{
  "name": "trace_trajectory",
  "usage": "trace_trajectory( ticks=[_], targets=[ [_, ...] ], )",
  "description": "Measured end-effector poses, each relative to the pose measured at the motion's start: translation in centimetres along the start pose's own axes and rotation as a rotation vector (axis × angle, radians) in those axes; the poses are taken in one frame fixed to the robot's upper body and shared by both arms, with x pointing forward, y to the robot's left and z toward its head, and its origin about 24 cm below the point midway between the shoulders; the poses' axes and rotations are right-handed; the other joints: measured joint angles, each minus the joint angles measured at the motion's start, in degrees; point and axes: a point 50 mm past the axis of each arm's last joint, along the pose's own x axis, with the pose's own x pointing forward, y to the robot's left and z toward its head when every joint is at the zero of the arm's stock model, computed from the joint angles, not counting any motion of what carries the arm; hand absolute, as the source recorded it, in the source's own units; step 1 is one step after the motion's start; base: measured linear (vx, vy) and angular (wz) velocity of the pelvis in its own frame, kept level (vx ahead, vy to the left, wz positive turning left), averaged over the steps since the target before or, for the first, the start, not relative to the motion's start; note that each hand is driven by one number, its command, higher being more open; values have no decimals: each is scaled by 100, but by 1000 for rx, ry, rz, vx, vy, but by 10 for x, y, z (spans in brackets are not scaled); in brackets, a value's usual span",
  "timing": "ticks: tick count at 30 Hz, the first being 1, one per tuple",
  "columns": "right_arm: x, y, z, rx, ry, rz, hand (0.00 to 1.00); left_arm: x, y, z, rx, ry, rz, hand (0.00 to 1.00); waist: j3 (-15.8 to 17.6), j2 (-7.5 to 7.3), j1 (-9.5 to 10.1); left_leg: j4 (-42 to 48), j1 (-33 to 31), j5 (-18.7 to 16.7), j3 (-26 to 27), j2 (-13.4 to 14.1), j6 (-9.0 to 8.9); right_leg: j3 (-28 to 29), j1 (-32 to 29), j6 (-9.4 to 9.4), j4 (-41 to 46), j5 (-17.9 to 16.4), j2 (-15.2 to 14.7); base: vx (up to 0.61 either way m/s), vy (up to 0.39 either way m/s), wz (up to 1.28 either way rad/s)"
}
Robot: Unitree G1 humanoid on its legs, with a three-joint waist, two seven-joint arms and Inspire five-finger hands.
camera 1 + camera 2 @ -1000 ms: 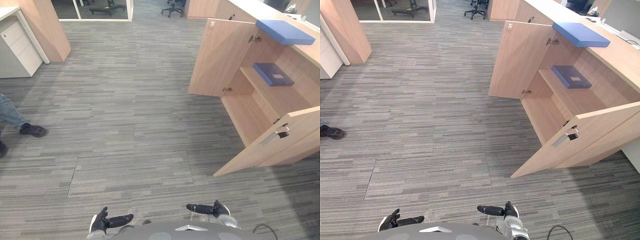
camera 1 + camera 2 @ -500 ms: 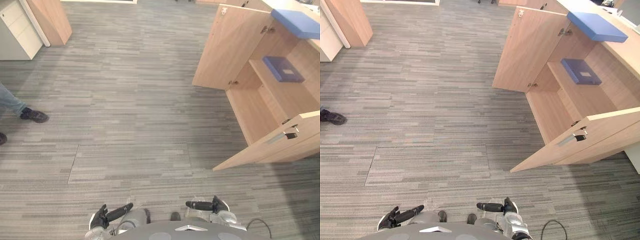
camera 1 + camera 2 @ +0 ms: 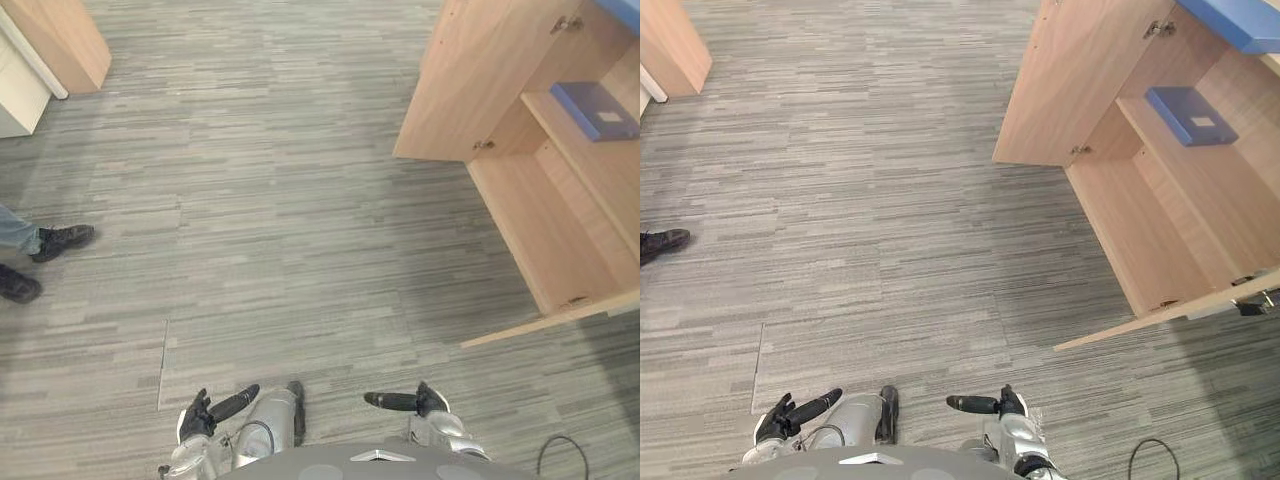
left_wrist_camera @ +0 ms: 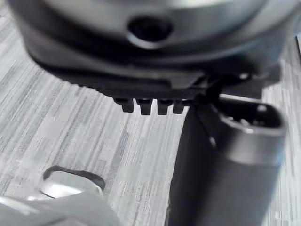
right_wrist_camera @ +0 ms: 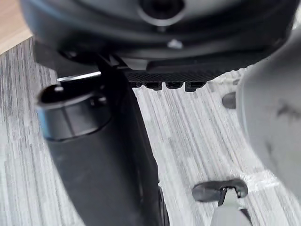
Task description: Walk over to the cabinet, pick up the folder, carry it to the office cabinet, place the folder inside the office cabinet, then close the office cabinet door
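1. Grey carpet floor (image 3: pixel 280 200) stretches ahead.
2. Light wooden cabinet (image 3: pixel 540 220) stands open, ahead on the right.
3. Blue folder (image 3: pixel 597 108) lies flat on its shelf, well apart from both hands, ahead and right of the nearer right hand (image 3: pixel 400 402).
4. Left hand (image 3: pixel 215 412) and right hand are empty, fingers straight.

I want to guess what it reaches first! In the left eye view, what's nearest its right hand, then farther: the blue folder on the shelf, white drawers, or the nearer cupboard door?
1. Nearer cupboard door, just ahead of the right hand, to its right.
2. Blue folder, on the shelf, farther right.
3. White drawers, far across the floor on the left.
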Motion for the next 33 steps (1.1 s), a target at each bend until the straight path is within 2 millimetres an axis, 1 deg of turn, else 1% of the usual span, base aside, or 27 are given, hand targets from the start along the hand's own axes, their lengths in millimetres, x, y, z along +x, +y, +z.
trace_trajectory(
  ticks=[2,4,5,6,8,9,10,11,12,13,14,15,16,17,18,19,20,22,23,24,25,26,27,28,29,31,33],
  targets=[
    [0,10,6,0,-16,33,100,2,-9,11,3,-43,-23,100,-3,23,7,-18,145,2,-39,-5,51,-34,27,-80,-117,-81,102,231,0,-1],
    [1,10,11,-1,-31,35,100,2,-15,14,-3,-57,-37,100,-30,59,0,50,160,-11,-49,-3,63,-58,19,-117,-313,-64,168,98,-64,-11],
    [1,7,13,-2,-43,28,100,2,-20,15,-6,-60,-50,100,-33,78,-9,220,112,-60,-55,-1,28,-65,106,-21,-437,1,186,122,-114,-20],
    [2,1,15,-7,-47,16,100,0,-28,11,-9,-47,-69,100,-43,183,-8,515,2,-168,-80,117,-40,-39,165,55,-532,49,254,122,-99,-22],
    [2,-3,13,-11,-40,4,100,-1,-32,5,-10,-26,-81,100,-79,323,-13,942,-175,-343,-84,330,-122,20,183,95,-571,74,381,102,-37,-37],
    [2,-8,13,-14,-40,-6,100,-1,-32,2,-10,-13,-79,100,-93,348,-17,1063,-225,-440,-79,392,-157,27,140,95,-557,74,450,134,-19,-52],
    [2,-15,13,-17,-36,-23,100,-2,-33,-2,-17,3,-77,100,-163,471,-16,1058,-227,-583,-87,444,-133,81,-9,101,-385,53,506,85,-5,-42],
    [2,-21,12,-14,-31,-39,100,-3,-34,-5,-22,17,-77,100,-172,507,-11,946,-174,-640,-75,455,-99,171,-158,127,-131,15,520,126,67,-52],
    [2,-31,10,2,-19,-66,100,-4,-35,-9,-42,31,-73,100,-142,554,1,519,123,-705,-37,398,-62,308,-602,150,778,-115,499,81,91,-38],
    [1,-37,4,29,-3,-87,100,-4,-33,-12,-51,43,-66,100,-117,537,-32,90,454,-734,-12,281,-79,295,-966,69,1707,-162,406,108,117,-20],
    [0,-40,-2,53,15,-99,100,-3,-29,-11,-52,43,-57,100,-58,412,-89,-206,790,-679,-6,102,-28,248,-1271,-22,2620,-111,181,112,83,11],
    [0,-43,-2,105,15,-106,100,-2,-24,-10,-61,44,-43,100,20,274,-165,-394,1081,-654,-3,-100,14,104,-1515,-392,3438,103,-71,171,116,28],
    [0,-47,-1,133,12,-120,100,-2,-19,-13,-71,58,-30,100,40,213,-230,-566,1450,-662,-31,-263,108,-293,-1743,-1013,4226,638,-459,237,155,25],
    [-1,-52,-3,131,13,-131,100,-4,-18,-17,-71,73,-27,100,43,299,-293,-746,1753,-662,-63,-296,189,-704,-1862,-1113,4732,733,-719,216,158,15],
    [-1,-50,-1,133,6,-127,100,-3,-16,-17,-69,72,-21,100,44,303,-289,-832,1880,-658,-79,-295,199,-859,-1947,-1058,4912,541,-764,294,160,3],
    [0,-50,3,131,-7,-123,100,-3,-11,-18,-71,87,-4,100,47,321,-305,-1024,2086,-646,-113,-227,221,-1132,-2121,-962,5080,142,-708,293,116,-4],
    [1,-49,6,132,-14,-119,100,-3,-9,-20,-72,100,2,100,76,342,-301,-1183,2261,-646,-110,-139,221,-1414,-2316,-823,5000,-200,-539,245,84,-4],
    [1,-48,11,139,-34,-116,100,-3,-9,-21,-77,105,2,100,132,385,-309,-1357,2450,-646,-86,-2,220,-1825,-2545,-734,4579,-423,-284,212,6,-5],
    [1,-47,17,143,-52,-113,100,-3,-11,-21,-79,106,-1,100,200,426,-322,-1467,2597,-646,-81,98,220,-2184,-2666,-745,4008,-453,-115,422,-43,1],
    [2,-45,21,143,-62,-110,100,-2,-13,-19,-81,100,-6,100,263,416,-325,-1594,2773,-646,-66,149,208,-2699,-2770,-701,3148,-390,61,391,-59,3],
    [2,-45,21,143,-62,-109,100,-2,-14,-18,-81,96,-7,100,271,401,-320,-1665,2850,-650,-36,146,186,-2934,-2779,-702,2736,-290,109,368,-59,3],
    [2,-44,21,144,-62,-109,100,-2,-14,-18,-81,96,-7,100,271,397,-318,-1679,2863,-653,-33,135,163,-2989,-2775,-715,2650,-256,124,480,-85,-7],
    [2,-37,14,150,-43,-95,100,-1,-11,-14,-83,83,-1,100,198,170,-298,-1859,3081,-774,46,-95,-84,-3746,-2717,-1315,1332,874,263,515,-99,-12],
    [2,-37,13,148,-40,-93,100,-1,-11,-15,-86,86,3,100,177,101,-279,-1903,3174,-834,54,-190,-176,-3899,-2691,-2030,1210,740,264,602,-101,-50],
    [3,-43,23,144,-61,-110,100,-2,-25,-15,-100,91,-24,100,215,409,-282,-1901,3163,-843,173,2,-242,-3973,-2697,-1980,1151,668,469,371,-70,-50],
    [3,-46,26,150,-72,-118,100,-1,-39,-9,-103,78,-60,100,233,589,-362,-1878,3156,-715,287,80,-324,-3938,-2671,-1894,1072,536,685,415,-107,-47],
    [3,-45,24,179,-63,-117,100,0,-47,-3,-75,59,-88,100,232,608,-470,-1660,3180,-661,324,240,-300,-3935,-2527,-1847,1057,351,869,389,-115,-20]
  ],
)
